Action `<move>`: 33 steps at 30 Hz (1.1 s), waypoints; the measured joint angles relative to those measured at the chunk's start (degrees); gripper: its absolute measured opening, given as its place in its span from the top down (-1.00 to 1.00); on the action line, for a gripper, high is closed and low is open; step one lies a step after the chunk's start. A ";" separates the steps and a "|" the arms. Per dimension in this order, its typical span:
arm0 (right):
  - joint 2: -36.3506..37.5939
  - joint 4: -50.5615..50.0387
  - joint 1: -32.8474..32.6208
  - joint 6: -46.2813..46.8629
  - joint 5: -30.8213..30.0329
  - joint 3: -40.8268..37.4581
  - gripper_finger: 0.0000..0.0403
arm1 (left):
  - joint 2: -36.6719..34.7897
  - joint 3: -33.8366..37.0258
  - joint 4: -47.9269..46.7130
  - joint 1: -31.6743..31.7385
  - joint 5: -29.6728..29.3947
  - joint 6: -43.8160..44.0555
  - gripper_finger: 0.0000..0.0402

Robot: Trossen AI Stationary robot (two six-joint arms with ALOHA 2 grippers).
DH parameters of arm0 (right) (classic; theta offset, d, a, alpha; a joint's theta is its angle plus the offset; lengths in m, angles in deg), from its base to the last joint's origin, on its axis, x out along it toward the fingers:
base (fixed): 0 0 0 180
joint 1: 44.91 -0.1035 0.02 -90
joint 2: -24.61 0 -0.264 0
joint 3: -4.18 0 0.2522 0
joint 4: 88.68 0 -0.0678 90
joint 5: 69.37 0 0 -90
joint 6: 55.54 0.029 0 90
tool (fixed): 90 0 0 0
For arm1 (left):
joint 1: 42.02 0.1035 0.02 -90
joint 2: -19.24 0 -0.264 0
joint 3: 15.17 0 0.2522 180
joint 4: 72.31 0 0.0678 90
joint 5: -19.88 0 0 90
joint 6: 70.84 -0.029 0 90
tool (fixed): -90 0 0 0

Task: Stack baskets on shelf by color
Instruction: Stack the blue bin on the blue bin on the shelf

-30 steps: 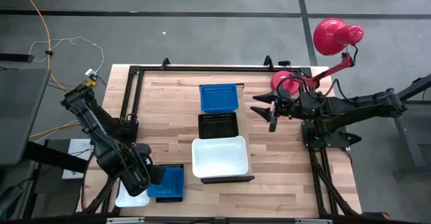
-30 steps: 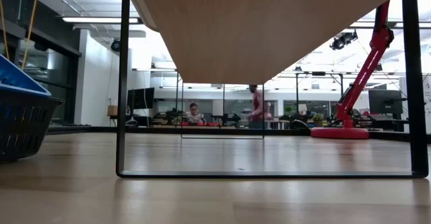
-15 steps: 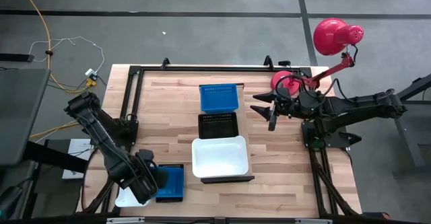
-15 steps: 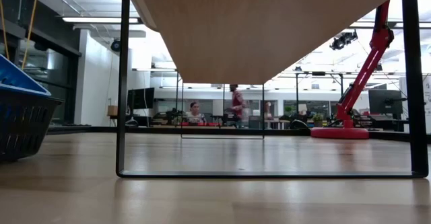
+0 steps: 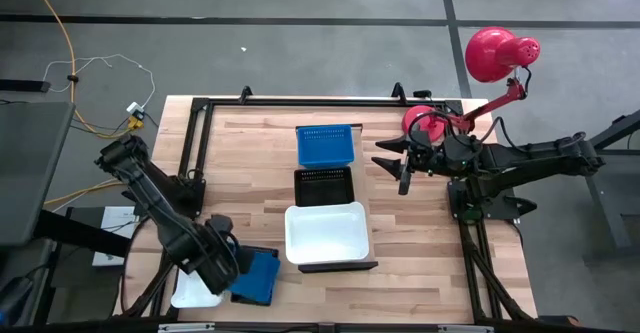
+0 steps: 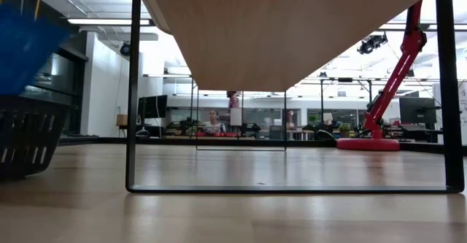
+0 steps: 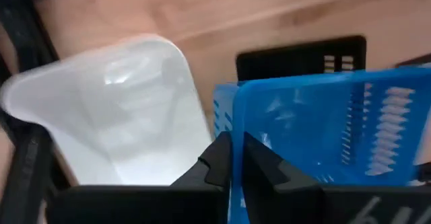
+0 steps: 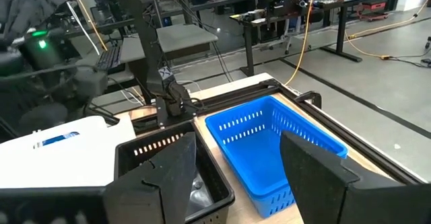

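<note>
Left gripper at the near left corner of the table, fingers pinched together on the rim of a blue basket. Since half a second ago that basket has tilted and risen off the black basket it sat in; in the low view its blue wall now hangs clear above the dark mesh, where a second ago it rested inside. A white basket lies just beside, under the arm. Reading: the lift has begun and the carry toward the shelf comes next, probably to join the other blue one. Farther in, on the shelf down the table's middle: a large white basket nearest, then a black mesh basket, then a second blue basket at the far end. Right gripper waits beside the shelf near the red lamp, fingers apart, holding nothing.
</note>
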 joint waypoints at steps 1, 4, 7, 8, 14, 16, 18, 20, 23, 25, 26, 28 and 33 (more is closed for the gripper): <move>0.00 0.00 0.00 0.09 0.02 0.00 -0.01 | -0.99 0.00 -1.11 -0.04 -0.74 0.00 0.96; 0.00 0.01 0.00 0.12 0.02 0.00 -0.01 | -5.07 0.00 -4.48 -0.08 -3.70 -0.07 0.98; 0.00 0.02 0.00 0.12 0.02 0.00 -0.01 | -10.44 0.00 -8.46 -0.04 -7.06 -0.26 0.99; 0.00 0.08 0.00 0.14 0.02 0.00 -0.01 | -12.36 0.00 -9.73 -0.04 -8.56 -0.28 0.99; 0.00 0.09 0.00 0.09 0.02 0.00 -0.01 | -23.92 0.00 -14.03 1.23 -18.99 -2.38 1.00; 0.00 0.26 -0.01 0.09 0.02 0.00 -0.01 | -27.65 0.00 -14.05 3.29 -25.15 -4.21 1.00; 0.00 0.26 0.00 0.09 0.02 0.00 -0.01 | -31.05 -0.10 -14.14 6.19 -31.41 -7.18 1.00; 0.00 0.56 0.00 0.09 0.02 0.00 -0.01 | -33.47 -0.89 -14.11 9.87 -36.16 -11.34 1.00; 0.00 0.63 -0.01 0.40 0.02 0.00 -0.01 | -35.42 -3.14 -13.66 16.77 -43.23 -18.60 1.00; 0.00 0.68 -0.01 2.11 0.01 0.00 -0.01 | -35.73 -4.54 -11.31 21.83 -45.41 -25.81 1.00; 0.00 0.67 0.00 3.12 -0.02 0.00 -0.01 | -35.74 -5.06 -9.03 24.52 -45.73 -30.00 1.00; 0.00 0.68 -0.02 4.94 -0.30 0.00 -0.01 | -35.09 -5.22 -2.29 30.19 -44.38 -38.98 1.00; 0.00 0.70 0.00 6.08 -1.68 0.00 -0.01 | -29.67 -4.51 18.01 43.06 -34.22 -60.67 1.00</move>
